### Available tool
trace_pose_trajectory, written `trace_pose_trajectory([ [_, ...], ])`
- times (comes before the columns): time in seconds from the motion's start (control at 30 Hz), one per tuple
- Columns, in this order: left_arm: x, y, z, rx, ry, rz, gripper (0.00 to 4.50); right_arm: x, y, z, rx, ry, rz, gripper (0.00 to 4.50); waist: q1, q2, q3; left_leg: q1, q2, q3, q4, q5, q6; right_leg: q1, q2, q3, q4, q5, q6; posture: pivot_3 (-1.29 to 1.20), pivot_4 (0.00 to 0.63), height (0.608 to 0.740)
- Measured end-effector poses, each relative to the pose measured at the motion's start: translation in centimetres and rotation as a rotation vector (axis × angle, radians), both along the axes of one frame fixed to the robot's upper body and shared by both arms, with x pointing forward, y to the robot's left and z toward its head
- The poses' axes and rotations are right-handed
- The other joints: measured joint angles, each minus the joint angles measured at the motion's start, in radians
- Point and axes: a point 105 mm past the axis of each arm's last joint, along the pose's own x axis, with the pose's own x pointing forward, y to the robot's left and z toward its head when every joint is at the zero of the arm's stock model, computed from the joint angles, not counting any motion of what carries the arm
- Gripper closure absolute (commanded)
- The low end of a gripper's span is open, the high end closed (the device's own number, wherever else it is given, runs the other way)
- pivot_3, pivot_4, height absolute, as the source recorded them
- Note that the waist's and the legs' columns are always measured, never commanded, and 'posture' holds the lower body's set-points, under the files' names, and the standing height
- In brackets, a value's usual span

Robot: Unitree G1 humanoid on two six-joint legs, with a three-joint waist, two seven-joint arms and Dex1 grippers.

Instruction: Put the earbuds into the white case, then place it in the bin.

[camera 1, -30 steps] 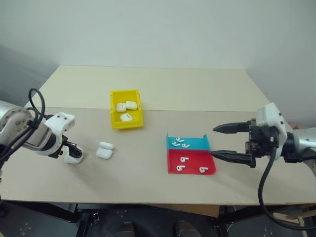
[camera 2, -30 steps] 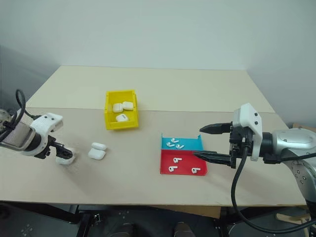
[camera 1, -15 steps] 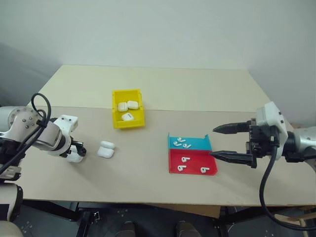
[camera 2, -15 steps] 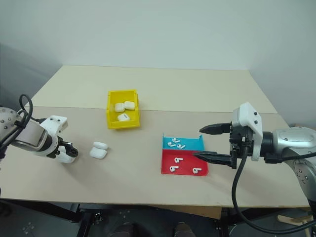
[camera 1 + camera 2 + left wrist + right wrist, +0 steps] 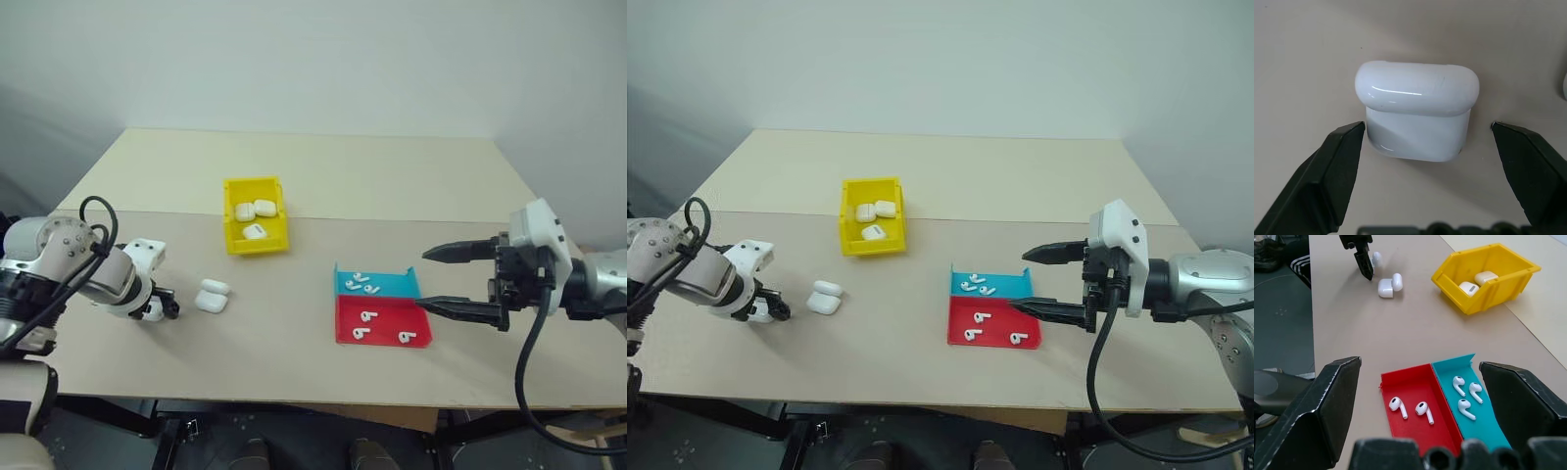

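The left gripper (image 5: 1420, 147) points steeply down at the table (image 5: 294, 338) with its jaws spread wide. A closed white case (image 5: 1417, 116) lies on the table between the two fingers; a gap shows on each side, so neither finger touches it. Just beyond the left jaws, an opened case (image 5: 211, 296) lies with its lid folded back. Farther back stands the bin (image 5: 253, 227), holding three more cases. Right of centre sits the blue-and-red tray (image 5: 380, 315), carrying the earbuds (image 5: 1465, 391): three in the blue half, three in the red half. The right gripper (image 5: 458, 282) hangs level just beside the tray's right edge, jaws spread wide and holding nothing. The tray lies ahead of and below these jaws, apart from both fingers.
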Motion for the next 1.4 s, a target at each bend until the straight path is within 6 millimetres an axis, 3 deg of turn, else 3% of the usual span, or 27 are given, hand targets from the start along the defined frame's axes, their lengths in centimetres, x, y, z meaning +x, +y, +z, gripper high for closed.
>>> trace_pose_trajectory([
  [0.27,0.2,0.2,-0.2,0.004,0.006,0.012,0.0,-0.4,0.2,-0.1,-0.001,-0.003,0.003,0.02,-0.001,0.001,-0.001,0.005,0.0,0.0,0.0,0.001,-0.001,0.004,0.0,0.0,0.003,0.0,0.0,0.0,0.15,0.74],
  [0.37,0.2,0.4,-0.2,0.012,0.004,0.017,0.45,-0.6,0.2,0.0,-0.001,-0.013,0.007,0.0,-0.003,0.001,-0.001,0.005,0.0,0.0,0.0,0.001,-0.002,0.004,0.0,0.0,0.003,0.0,0.0,0.0,0.15,0.74],
  [0.5,0.2,0.8,-0.3,0.03,0.001,0.027,1.64,-0.6,0.2,0.1,-0.001,-0.019,0.005,0.0,-0.01,0.001,-0.001,0.005,0.0,0.0,0.0,0.001,-0.002,0.004,0.0,0.001,0.003,0.0,0.0,0.0,0.15,0.74],
  [0.53,0.2,0.8,-0.3,0.032,0.0,0.024,1.73,-0.6,0.2,0.1,-0.001,-0.019,0.005,0.0,-0.011,0.001,-0.001,0.005,0.0,0.0,0.0,0.001,-0.002,0.004,0.0,0.0,0.003,0.0,0.0,0.0,0.15,0.74],
  [0.83,-0.2,0.8,-0.1,0.071,-0.03,-0.024,1.73,-0.5,0.2,0.3,-0.006,-0.026,0.003,0.0,-0.015,0.001,-0.001,0.003,0.0,0.0,0.0,0.001,-0.002,0.001,0.0,0.001,0.003,0.0,0.0,0.0,0.15,0.74],
  [0.97,-0.4,0.5,1.4,0.086,-0.172,-0.074,1.73,-0.3,0.0,0.1,-0.006,-0.023,-0.005,0.0,-0.016,0.0,0.0,-0.001,0.0,0.0,0.0,0.001,-0.002,-0.002,0.0,0.001,0.002,0.0,0.0,0.0,0.15,0.74],
  [1.13,-0.8,-0.5,6.5,-0.079,-0.558,-0.139,1.73,-0.1,0.2,-0.3,0.01,-0.023,-0.002,0.0,-0.015,0.0,0.0,-0.001,0.0,0.0,-0.001,0.001,-0.002,-0.001,0.0,0.0,0.001,0.0,0.0,0.0,0.15,0.74],
  [1.2,-1.1,-1.0,7.7,-0.136,-0.693,-0.171,1.73,-0.1,0.1,-0.4,0.014,-0.02,-0.009,0.0,-0.013,0.001,-0.001,0.0,0.0,0.0,-0.001,0.001,-0.002,-0.001,-0.001,0.001,0.001,0.0,0.0,0.0,0.15,0.74],
  [1.4,-2.0,-5.4,12.3,-0.525,-1.197,-0.43,1.73,-0.1,0.6,-0.4,0.041,-0.047,-0.009,0.0,0.003,0.0,-0.001,0.002,0.0,0.001,0.0,0.001,-0.002,0.003,-0.001,0.0,-0.001,0.001,-0.001,0.0,0.15,0.74],
])
